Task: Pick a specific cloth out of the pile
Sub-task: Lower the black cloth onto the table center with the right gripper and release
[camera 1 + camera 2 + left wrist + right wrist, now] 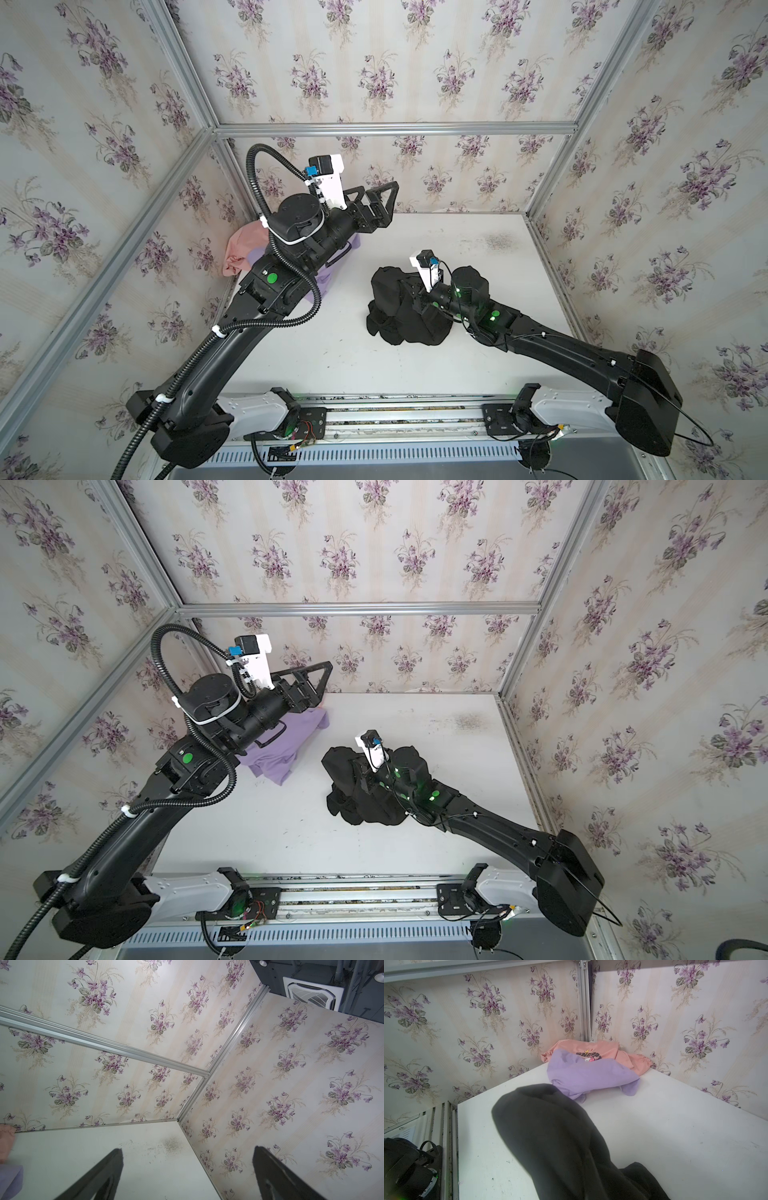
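Observation:
The cloth [395, 309] [353, 789], plain black, lies bunched mid-table, apart from the pile [591, 1068]. It drapes up over my right gripper [405, 291], whose jaws it hides; in the right wrist view black fabric [550, 1136] fills the foreground, and the gripper is shut on it. The pile sits in the back left corner, a lilac garment [286, 746] [587, 1076] over a salmon-pink shirt [243, 249] [602, 1049] with lettering. My left gripper [376, 195] [309, 675] [188, 1153] hangs raised in front and to the right of the pile, open and empty, facing the far right corner.
Wallpapered walls on aluminium posts [548, 174] close in the white table [457, 365] on three sides. The arms' base rail [395, 419] runs along the front edge. A dark smudge [496, 241] marks the table's back right.

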You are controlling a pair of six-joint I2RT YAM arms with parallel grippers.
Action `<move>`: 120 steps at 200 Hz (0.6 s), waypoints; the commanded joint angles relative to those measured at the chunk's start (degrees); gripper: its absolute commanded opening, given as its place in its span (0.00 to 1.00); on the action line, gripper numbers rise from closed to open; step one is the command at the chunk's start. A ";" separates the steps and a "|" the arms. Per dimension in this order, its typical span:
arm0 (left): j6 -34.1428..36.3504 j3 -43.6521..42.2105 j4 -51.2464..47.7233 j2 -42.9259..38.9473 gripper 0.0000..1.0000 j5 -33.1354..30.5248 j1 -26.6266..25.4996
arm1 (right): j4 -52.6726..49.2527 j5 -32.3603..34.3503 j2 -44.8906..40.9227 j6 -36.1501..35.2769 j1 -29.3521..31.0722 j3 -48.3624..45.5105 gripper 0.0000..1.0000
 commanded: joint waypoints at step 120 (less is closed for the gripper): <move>-0.24 -2.16 1.69 -2.51 1.00 0.08 0.83 | 11.58 -1.84 4.73 15.86 2.21 -4.49 0.00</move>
